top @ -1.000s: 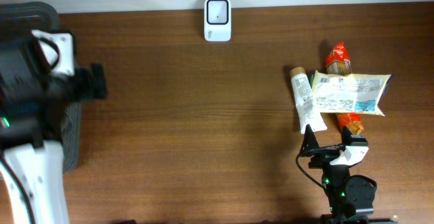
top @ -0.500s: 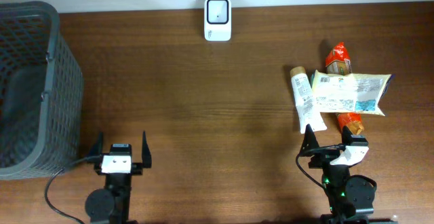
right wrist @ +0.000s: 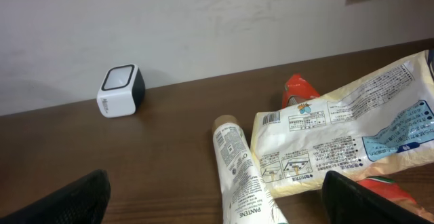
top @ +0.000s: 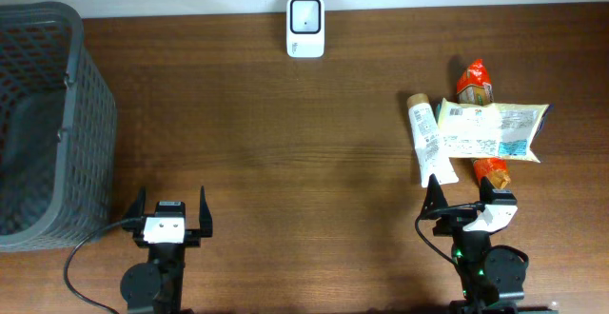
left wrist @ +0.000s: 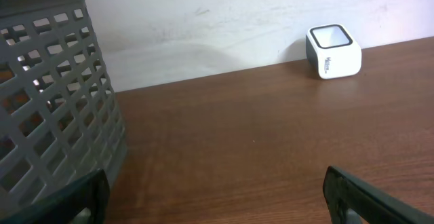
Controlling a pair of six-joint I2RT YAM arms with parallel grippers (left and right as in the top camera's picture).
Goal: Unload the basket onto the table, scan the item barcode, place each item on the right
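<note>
The white barcode scanner point(top: 305, 27) stands at the table's back edge, also seen in the left wrist view point(left wrist: 333, 51) and the right wrist view point(right wrist: 121, 91). At the right lie a white tube point(top: 428, 143), a pale yellow packet point(top: 490, 131) and a red-orange packet point(top: 475, 84) partly under it. My right gripper point(top: 461, 198) is open just in front of the tube point(right wrist: 237, 176), holding nothing. My left gripper point(top: 171, 209) is open at the front left over bare wood, with both fingers point(left wrist: 366, 197) wide apart.
A dark grey mesh basket point(top: 48, 124) fills the left side of the table, close beside my left gripper point(left wrist: 217, 200). A pale wall runs behind the table's back edge.
A second ago the left arm was raised at the far left, covering the basket. It now sits low at the front left. The right arm and the items have not moved.
</note>
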